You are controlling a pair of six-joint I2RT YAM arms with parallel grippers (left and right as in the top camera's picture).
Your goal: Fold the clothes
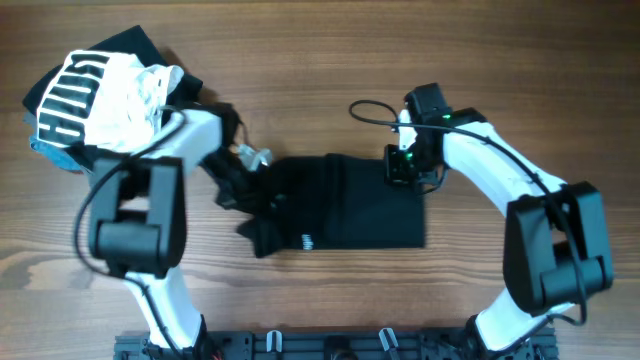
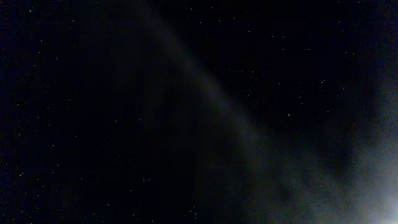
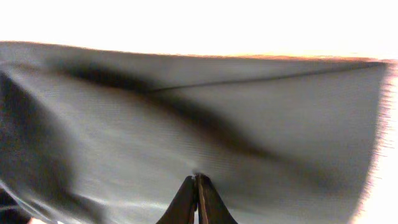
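- The right tool point(image 3: 198, 182) has its fingers pressed together to a point, with no gap showing. Its tips meet the cloth of the black T-shirt point(image 1: 350, 205), so it appears to pinch a thin fold of it.
- In the right wrist view the fabric spreads away from those tips as a taut grey-black sheet. It has one straight seam line and a long soft crease running across it.
- The left wrist view is almost wholly dark, probably because cloth is right against the lens. I cannot tell whether the left tool point(image 1: 238, 190) is parted or closed, or what it holds.
- The shirt lies mid-counter between the two arms, with its long axis running left to right.
- The right tool sits at the shirt's far right corner and the left tool at its left end, so each arm is nearest its own end.
- From the right tool the cloth runs leftward and toward the robot. Judging from this, the next fold would turn on carrying one end along that axis over the other.
- The right half lies flat and square-edged. The left half is bunched, with a flap poking toward the near edge beside a small white mark point(image 1: 307, 241).
- Further off, on the far left of the wooden counter point(image 1: 330, 60), a white garment with black stripes point(image 1: 95, 95) tops a separate heap.
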